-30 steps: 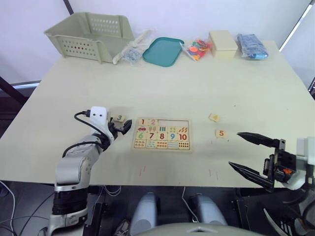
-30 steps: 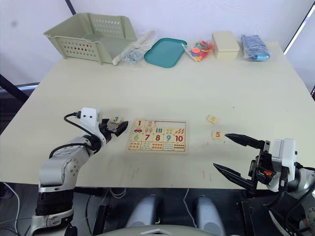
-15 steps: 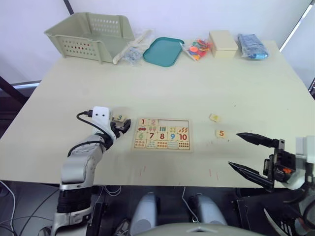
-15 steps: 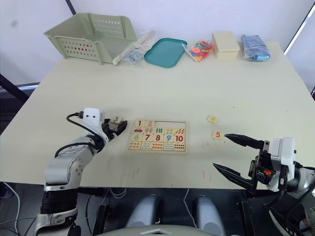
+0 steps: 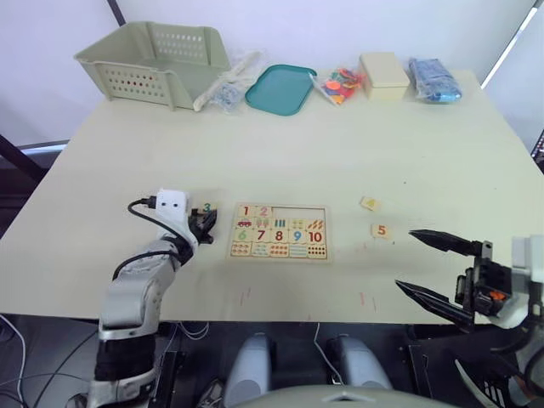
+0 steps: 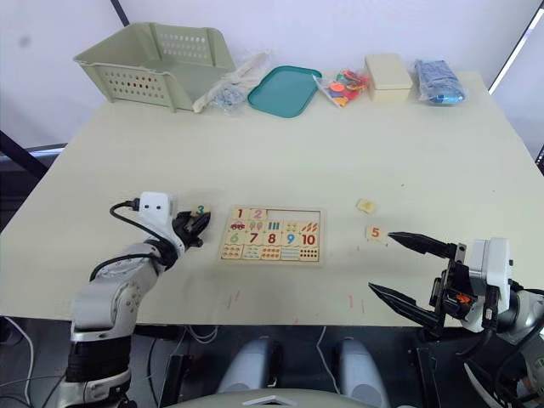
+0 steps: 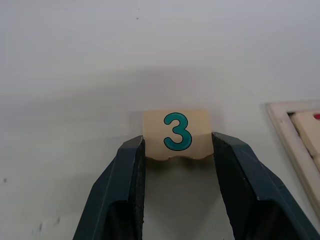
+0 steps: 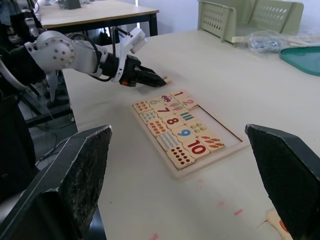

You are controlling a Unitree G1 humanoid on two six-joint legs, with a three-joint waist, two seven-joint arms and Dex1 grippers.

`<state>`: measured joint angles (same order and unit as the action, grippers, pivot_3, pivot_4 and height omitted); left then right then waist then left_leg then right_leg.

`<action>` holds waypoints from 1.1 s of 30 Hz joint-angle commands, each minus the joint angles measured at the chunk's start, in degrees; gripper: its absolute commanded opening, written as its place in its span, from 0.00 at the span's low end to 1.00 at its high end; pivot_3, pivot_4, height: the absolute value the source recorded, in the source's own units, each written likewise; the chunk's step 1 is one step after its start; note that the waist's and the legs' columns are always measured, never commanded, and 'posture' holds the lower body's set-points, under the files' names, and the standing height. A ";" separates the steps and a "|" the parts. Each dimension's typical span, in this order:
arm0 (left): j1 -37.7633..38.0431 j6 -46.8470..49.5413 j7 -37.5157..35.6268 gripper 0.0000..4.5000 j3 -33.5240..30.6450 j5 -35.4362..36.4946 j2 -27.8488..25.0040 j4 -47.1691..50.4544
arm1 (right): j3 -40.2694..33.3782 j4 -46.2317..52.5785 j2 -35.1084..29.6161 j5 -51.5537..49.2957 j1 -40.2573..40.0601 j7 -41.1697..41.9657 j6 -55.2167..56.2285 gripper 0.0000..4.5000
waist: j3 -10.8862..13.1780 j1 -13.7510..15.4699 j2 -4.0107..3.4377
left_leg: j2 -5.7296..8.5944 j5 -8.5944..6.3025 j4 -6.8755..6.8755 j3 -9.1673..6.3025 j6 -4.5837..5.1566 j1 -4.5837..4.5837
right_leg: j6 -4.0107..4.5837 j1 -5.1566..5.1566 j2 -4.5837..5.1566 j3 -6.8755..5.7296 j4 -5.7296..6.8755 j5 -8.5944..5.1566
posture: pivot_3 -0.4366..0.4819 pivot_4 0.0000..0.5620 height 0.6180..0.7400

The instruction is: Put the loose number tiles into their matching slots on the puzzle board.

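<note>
One tile, the teal 3 [image 7: 178,134], sits between the left gripper [image 5: 204,223] fingers, which close against its two side edges; from the wrist view the pads [image 7: 134,165] touch the wood, so I judge the tile gripped, lying on or just above the table [image 5: 280,144] a little to the board's left. Board [image 5: 279,232] slots 1 and 2 are filled, and the rest of the top row, the open strip [image 5: 299,212] to their right, is bare. So the move turns on this: the third slot lies to the tile's right, past the board's near frame edge and past the two seated tiles, and the left arm is far the nearer. The digit reads upright along the fingers, so the tile probably needs little turning. Two other tiles lie to the board's right: the 5 [image 5: 382,230] and another [image 5: 369,203] just beyond it whose digit is too small to read. The right gripper [image 5: 425,268] hangs near the 5, its fingers spread wide and holding nothing.
</note>
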<state>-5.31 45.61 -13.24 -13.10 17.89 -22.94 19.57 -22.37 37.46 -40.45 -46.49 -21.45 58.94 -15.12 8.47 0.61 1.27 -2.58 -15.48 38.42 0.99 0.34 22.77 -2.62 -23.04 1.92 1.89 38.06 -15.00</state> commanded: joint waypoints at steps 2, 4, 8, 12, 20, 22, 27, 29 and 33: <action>5.29 6.29 0.53 0.38 -3.12 3.44 0.08 11.33 | -0.83 0.60 -0.59 -1.03 0.41 0.90 0.04 1.00 | 0.00 0.06 0.00 | 0.00 0.00 0.00 -0.02 0.00 -0.01 | 0.00 0.00 0.01 0.03 -0.01 0.00 | 0.48 0.27 1.00; 7.99 10.38 0.91 0.38 -4.83 5.62 0.33 15.87 | -0.67 0.40 -0.82 -1.25 0.59 1.33 -0.32 1.00 | 0.00 0.06 0.00 | 0.00 0.00 0.00 -0.03 0.00 -0.01 | 0.00 0.00 0.01 0.02 -0.01 0.00 | 0.48 0.27 1.00; 10.36 16.30 2.70 0.38 -6.45 7.92 1.68 21.45 | -0.76 0.32 -1.04 -1.78 0.89 1.73 -0.88 1.00 | 0.00 0.19 0.00 | 0.00 0.00 0.00 -0.03 0.00 0.00 | 0.00 0.00 0.01 0.02 -0.02 0.00 | 0.48 0.27 1.00; 11.31 18.27 4.17 0.38 -6.47 7.60 2.41 23.01 | -0.81 0.58 -0.98 -2.14 0.54 2.15 -0.88 1.00 | 0.00 0.15 0.01 | 0.02 0.00 0.01 -0.01 0.00 0.00 | 0.00 0.02 0.01 -0.01 -0.03 0.00 | 0.48 0.27 1.00; 12.72 20.52 6.20 0.38 -6.80 7.70 4.53 24.32 | -1.27 0.21 0.64 1.86 -1.57 5.04 4.44 1.00 | -0.01 0.10 -0.01 | 0.02 0.00 0.00 -0.01 0.00 -0.02 | 0.01 0.02 0.00 0.01 -0.04 -0.01 | 0.48 0.27 1.00; 12.72 20.87 6.55 0.38 -7.61 7.88 5.19 24.63 | -1.34 0.01 0.97 2.79 -1.79 5.29 5.62 1.00 | -0.02 0.04 -0.02 | 0.02 0.00 0.00 0.00 0.00 -0.03 | 0.01 0.02 0.00 0.01 -0.04 -0.01 | 0.48 0.27 1.00; 15.25 21.31 2.35 0.98 -11.40 11.17 2.71 27.79 | -2.35 -0.42 1.04 2.97 -3.58 6.80 6.94 1.00 | -0.02 -0.07 -0.02 | 0.01 0.00 -0.01 0.00 0.00 -0.04 | 0.01 0.02 -0.02 0.03 -0.03 -0.01 | 0.48 0.27 1.00; 16.10 21.44 -1.10 0.98 -14.63 13.79 0.04 28.09 | -2.22 -0.60 1.03 2.97 -3.52 6.93 7.22 1.00 | -0.02 -0.14 -0.02 | 0.00 0.00 -0.02 0.00 0.00 -0.05 | 0.02 0.02 -0.02 0.03 -0.03 -0.02 | 0.48 0.27 1.00; 19.43 17.19 -13.22 0.98 -19.09 17.65 -9.64 24.77 | -0.55 -0.74 1.61 3.41 -2.23 5.16 6.84 1.00 | -0.01 0.05 -0.01 | 0.00 0.00 -0.02 0.01 0.00 -0.05 | 0.04 0.01 -0.02 -0.01 -0.04 -0.03 | 0.48 0.27 1.00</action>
<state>13.03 65.48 -20.33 -29.20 33.09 -29.95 44.32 -23.12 35.70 -39.35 -42.95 -24.14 65.09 -8.73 8.46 0.65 1.26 -2.58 -15.48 38.39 1.00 0.35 22.72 -2.57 -23.03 1.91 1.87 38.01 -15.03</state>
